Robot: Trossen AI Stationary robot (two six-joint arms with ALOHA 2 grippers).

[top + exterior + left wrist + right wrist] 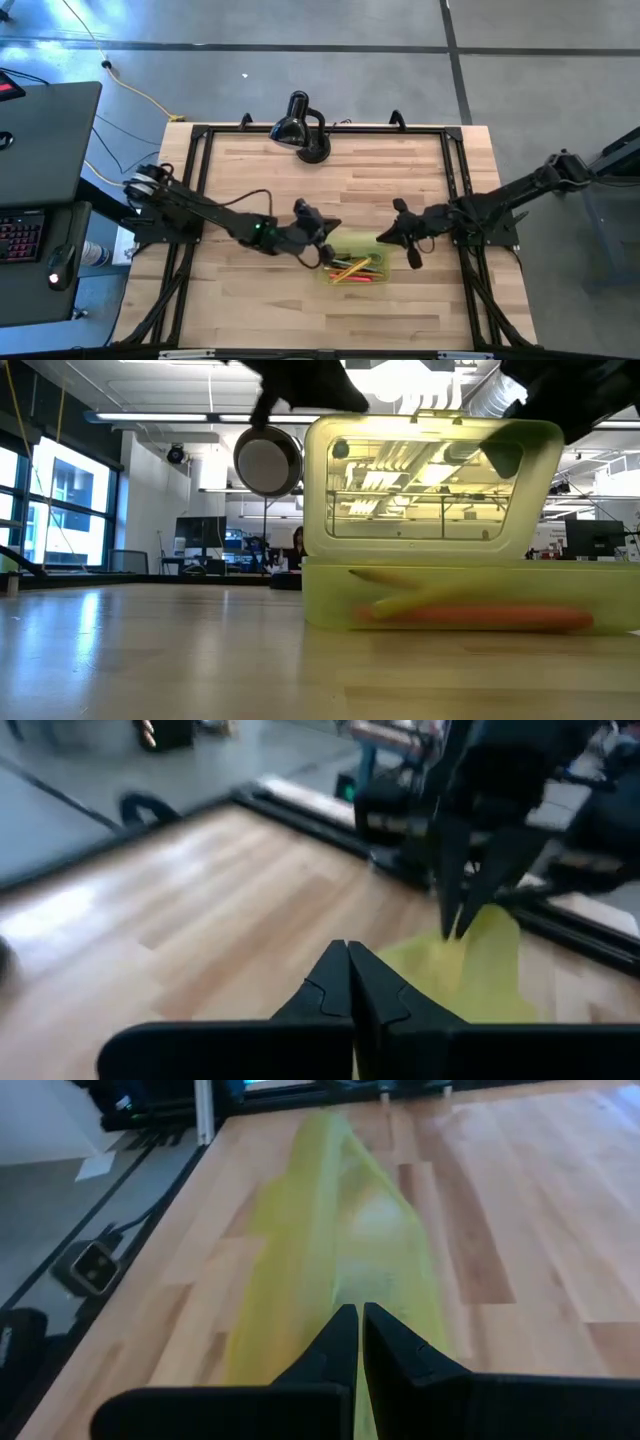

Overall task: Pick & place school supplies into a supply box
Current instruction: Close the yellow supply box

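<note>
On the worktop [300, 190], pencils [352, 268] lie inside the supply box [450, 615]; lid [430, 480] upright, both grippers pressed together, left gripper [348, 982] and right gripper [352, 1342]; closing remains, I'd judge.

Yellow-green supply box [357, 266] (lid upright) holds orange and yellow pencils [470, 616].

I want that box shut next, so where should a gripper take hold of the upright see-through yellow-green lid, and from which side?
Probably the free top edge of the translucent yellow-green hinged lid, coming from above. The lid stands upright on the box base, hinged along its bottom, so the top edge is thin, exposed and farthest from the hinge. Both the left gripper and the right gripper are shut beside it.
</note>
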